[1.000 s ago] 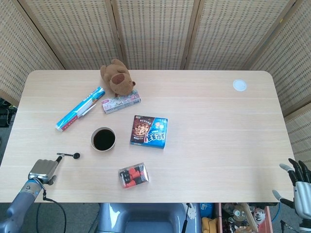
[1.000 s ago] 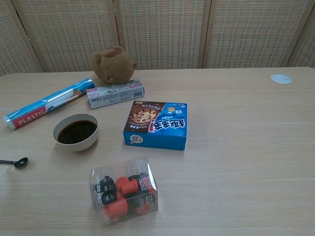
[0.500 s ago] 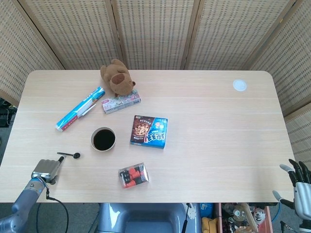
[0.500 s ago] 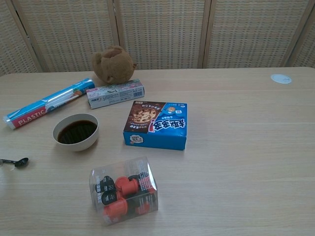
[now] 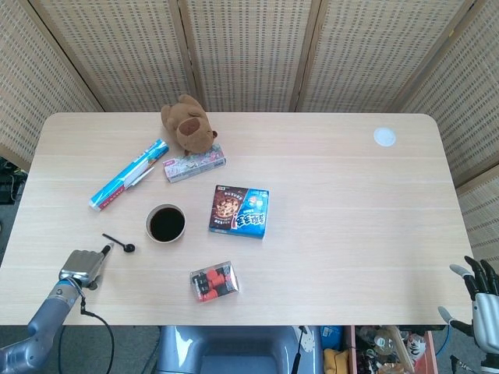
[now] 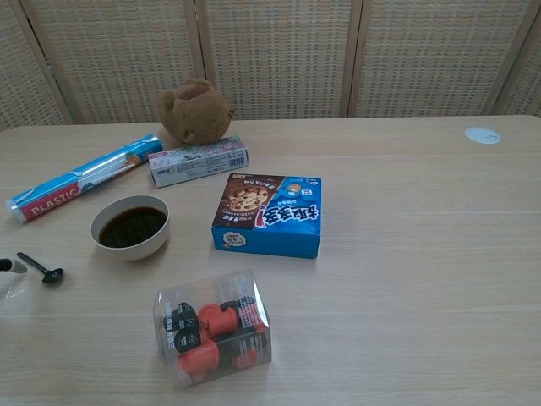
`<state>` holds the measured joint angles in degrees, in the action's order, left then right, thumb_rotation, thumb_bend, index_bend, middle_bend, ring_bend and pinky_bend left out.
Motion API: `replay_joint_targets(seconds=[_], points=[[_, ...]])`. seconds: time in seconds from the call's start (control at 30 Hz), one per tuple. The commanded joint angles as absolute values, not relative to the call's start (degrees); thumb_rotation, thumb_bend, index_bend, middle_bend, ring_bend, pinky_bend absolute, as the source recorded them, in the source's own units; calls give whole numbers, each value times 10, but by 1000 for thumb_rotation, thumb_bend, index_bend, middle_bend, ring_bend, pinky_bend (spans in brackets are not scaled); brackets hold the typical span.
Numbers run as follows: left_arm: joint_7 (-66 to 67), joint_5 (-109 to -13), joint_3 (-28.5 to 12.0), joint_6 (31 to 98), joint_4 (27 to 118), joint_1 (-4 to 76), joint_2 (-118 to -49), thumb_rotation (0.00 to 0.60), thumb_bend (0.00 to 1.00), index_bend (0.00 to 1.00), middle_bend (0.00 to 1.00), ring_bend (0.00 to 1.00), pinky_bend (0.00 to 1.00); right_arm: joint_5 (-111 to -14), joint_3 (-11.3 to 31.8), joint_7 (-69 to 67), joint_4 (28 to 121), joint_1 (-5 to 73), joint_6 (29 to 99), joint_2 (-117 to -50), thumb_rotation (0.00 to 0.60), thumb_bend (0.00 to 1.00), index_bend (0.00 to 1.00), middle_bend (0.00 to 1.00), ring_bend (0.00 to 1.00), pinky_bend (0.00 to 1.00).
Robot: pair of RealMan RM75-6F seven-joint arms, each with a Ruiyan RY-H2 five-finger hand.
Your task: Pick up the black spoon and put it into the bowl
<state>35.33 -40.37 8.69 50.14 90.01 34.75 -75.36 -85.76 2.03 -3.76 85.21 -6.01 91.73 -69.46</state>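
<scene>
The black spoon (image 5: 118, 242) lies flat on the table, slanted, left of the white bowl (image 5: 165, 224), which holds dark liquid. In the chest view the spoon (image 6: 41, 267) lies near the left edge, with the bowl (image 6: 130, 227) to its right. My left hand (image 5: 83, 266) rests low at the table's front left, its fingers (image 5: 103, 252) pointing at the spoon's handle, just short of it, holding nothing. Only a dark fingertip (image 6: 5, 265) shows in the chest view. My right hand (image 5: 479, 299) hangs off the table's front right corner, fingers spread and empty.
A clear box of red and black parts (image 5: 214, 281) sits in front of the bowl. A blue cookie box (image 5: 239, 210) lies right of the bowl. Behind are a plastic-wrap roll (image 5: 129, 174), a small carton (image 5: 194, 164), a plush bear (image 5: 188, 125) and a white disc (image 5: 383, 137).
My left hand has slid right and forward along the table. The spoon has turned from lying sideways to slanting and shifted a little toward the bowl.
</scene>
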Motion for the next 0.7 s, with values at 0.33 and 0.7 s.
replay_joint_targets(seconds=[0.33,0.7], points=[[251,-556,80,595,886,284,-740,600,456,27,460,398,545,-862,22,-39,853,-57,917,-695,600,261,274,194,50,196],[157,-675,52,647,745,258,-797,600,354,297,34,0,0,-866,23,-34,858,-55,918,-692,600,261,274,194,50,196]])
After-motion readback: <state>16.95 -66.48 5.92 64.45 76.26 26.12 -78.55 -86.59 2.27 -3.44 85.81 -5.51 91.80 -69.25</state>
